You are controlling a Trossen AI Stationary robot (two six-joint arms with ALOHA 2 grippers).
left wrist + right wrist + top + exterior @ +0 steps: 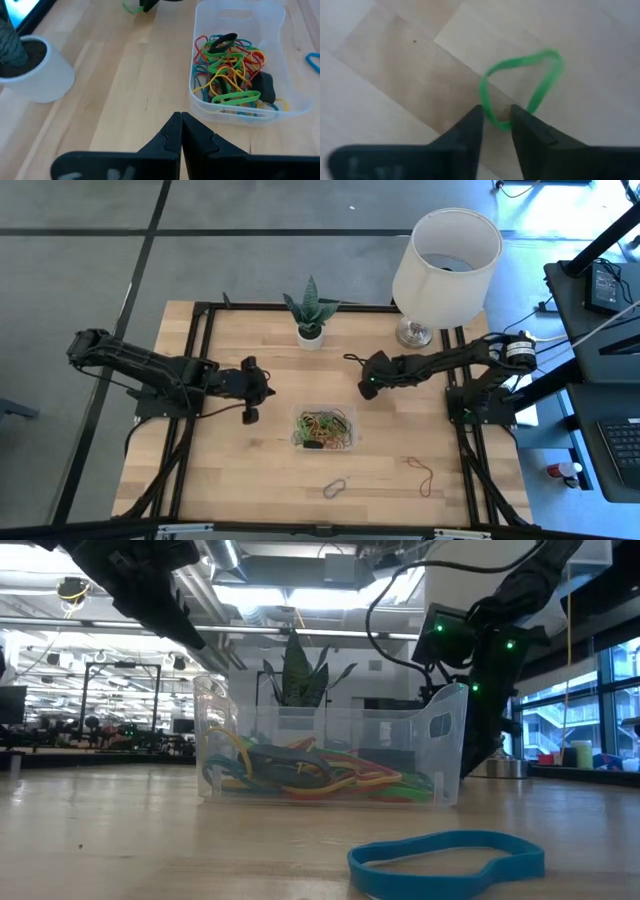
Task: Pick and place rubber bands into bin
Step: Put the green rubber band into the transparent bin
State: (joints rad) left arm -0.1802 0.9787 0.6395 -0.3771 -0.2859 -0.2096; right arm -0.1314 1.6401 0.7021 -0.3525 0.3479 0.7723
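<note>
Bands fill the bin mid-surface from above, left gripper beside it, right gripper behind; low, a blue band lies nearer; left wrist shows fingers clenched empty; right wrist shows fingers straddling, perhaps pinching, a green band.

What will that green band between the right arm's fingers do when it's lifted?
The green band is a thin loop lying flat on the table, so it will probably droop and stretch out of shape. It looks very light. With the right gripper straddling only one narrow strand, it could slip free.
</note>
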